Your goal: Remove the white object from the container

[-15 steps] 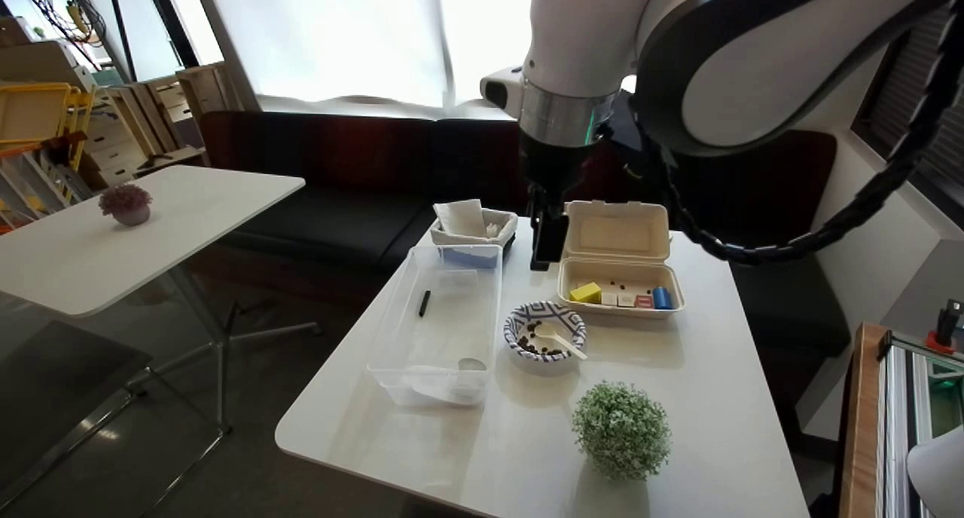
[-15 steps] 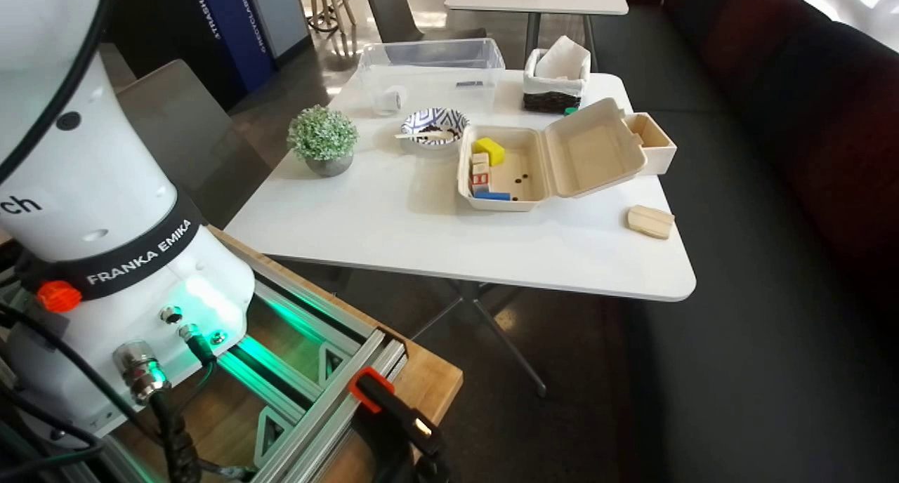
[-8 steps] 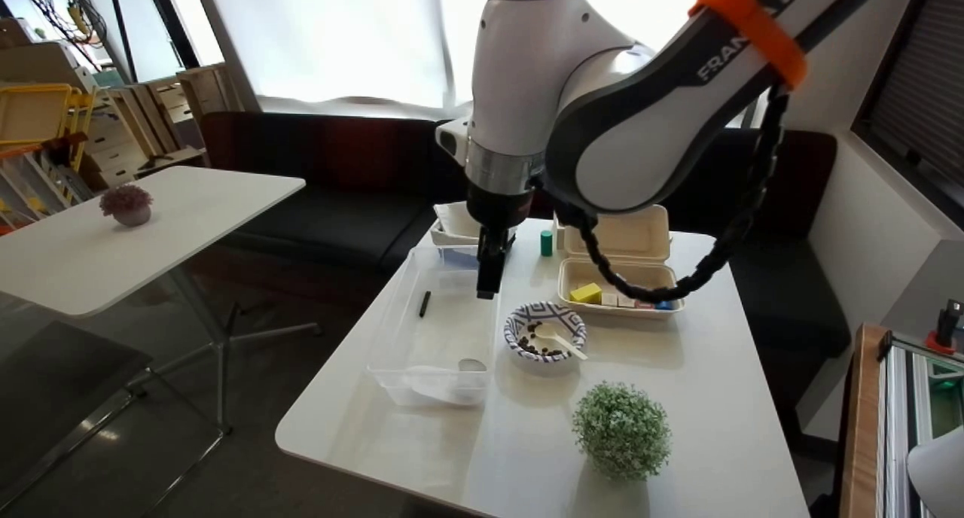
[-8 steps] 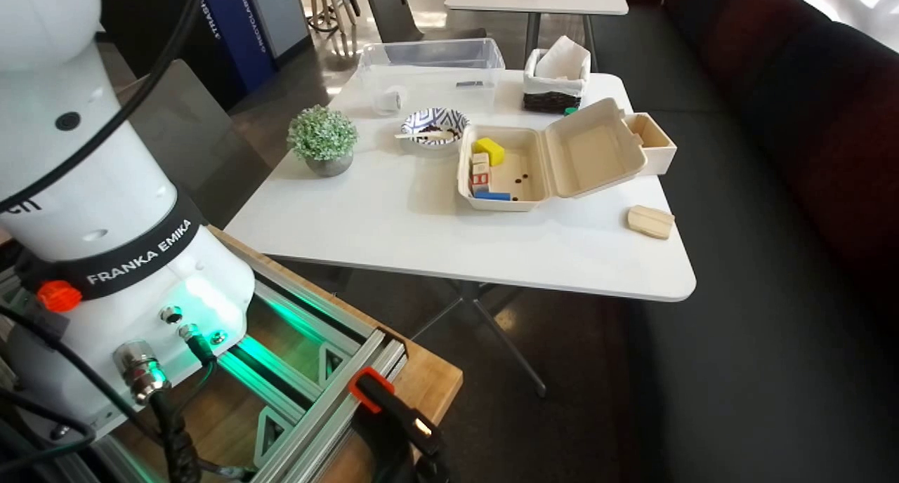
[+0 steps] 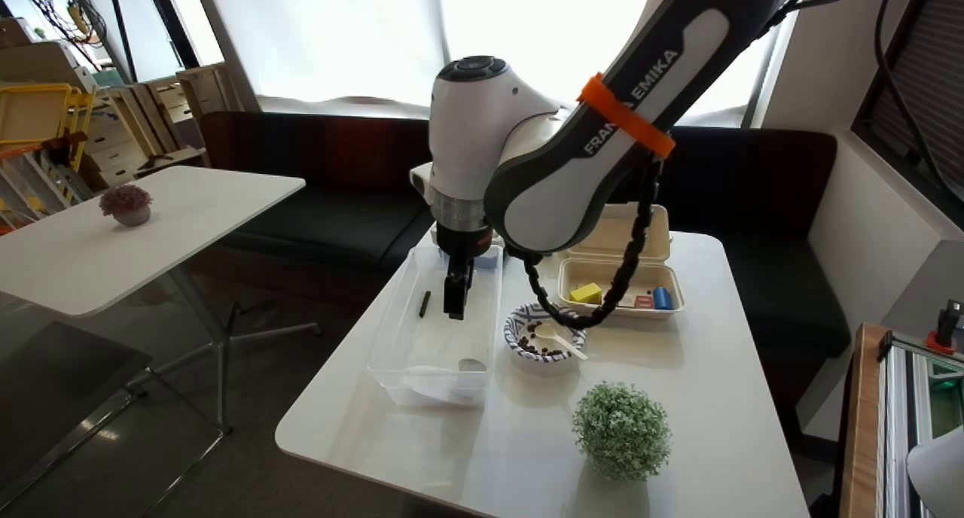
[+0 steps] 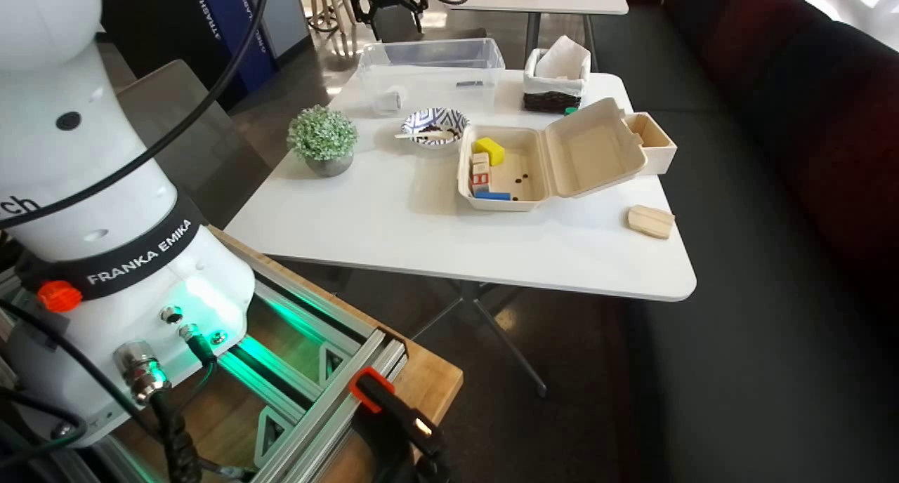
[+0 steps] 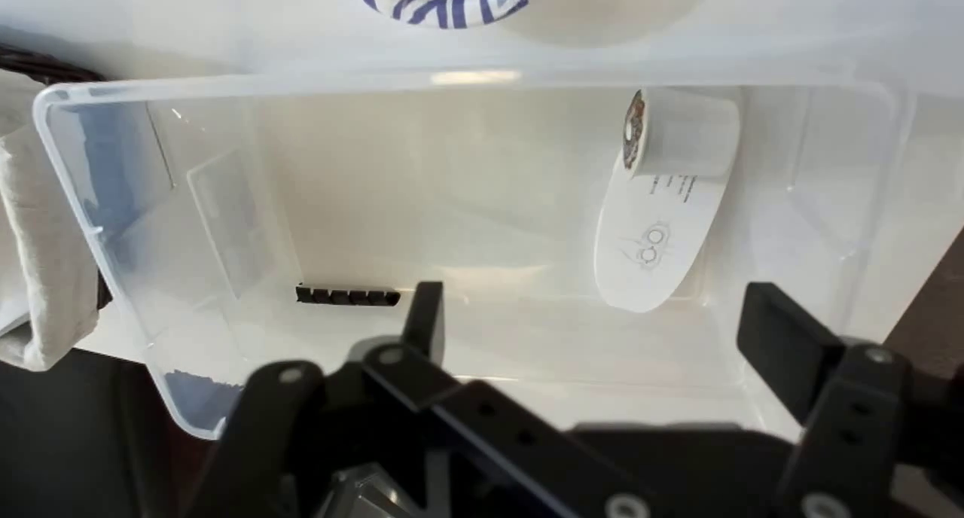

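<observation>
The container is a translucent plastic bin on the white table; it also shows in the wrist view and an exterior view. Inside, near one end, lie a white cup-like pod on its side and a flat white oval piece with faint print; the pod overlaps the oval piece. Both show in an exterior view as the pod and oval piece. My gripper is open and empty, above the bin; in an exterior view the gripper appears over the bin's middle.
A black ridged strip lies in the bin. A patterned bowl with a spoon stands beside it. A beige hinged box with coloured blocks, a green plant and a white-lined basket stand on the table.
My arm has swung left and down in an exterior view, from beside the beige box to over the bin. My gripper has come into view at the top of an exterior view.
</observation>
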Tool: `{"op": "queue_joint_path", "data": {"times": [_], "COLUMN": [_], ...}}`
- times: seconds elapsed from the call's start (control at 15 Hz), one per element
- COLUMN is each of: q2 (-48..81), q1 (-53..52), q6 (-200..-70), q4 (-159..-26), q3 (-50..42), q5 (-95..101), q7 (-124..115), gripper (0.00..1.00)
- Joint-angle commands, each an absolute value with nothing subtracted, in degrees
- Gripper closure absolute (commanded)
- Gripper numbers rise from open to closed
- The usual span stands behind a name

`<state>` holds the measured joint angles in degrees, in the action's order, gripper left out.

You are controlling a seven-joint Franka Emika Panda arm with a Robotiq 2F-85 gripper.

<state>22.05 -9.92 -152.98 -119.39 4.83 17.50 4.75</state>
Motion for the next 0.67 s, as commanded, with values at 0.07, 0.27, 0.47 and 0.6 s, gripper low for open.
{"op": "queue_joint_path", "data": {"times": [0.07, 0.27, 0.47, 0.6], "q2": [29.3, 28.4, 30.4, 30.6], "q1": [-12.1, -11.1, -11.2, -11.2], "q6": [-153.3, -152.9, -152.9, -152.9], "q4": [-113.5, -114.7, -113.3, -113.0], "q3": [2.3, 2.9, 2.8, 2.8], "q5": [19.1, 17.5, 17.4, 17.4], "q7": [1.8, 3.6, 3.6, 3.6], "gripper": [0.00, 0.00, 0.00, 0.00]}}
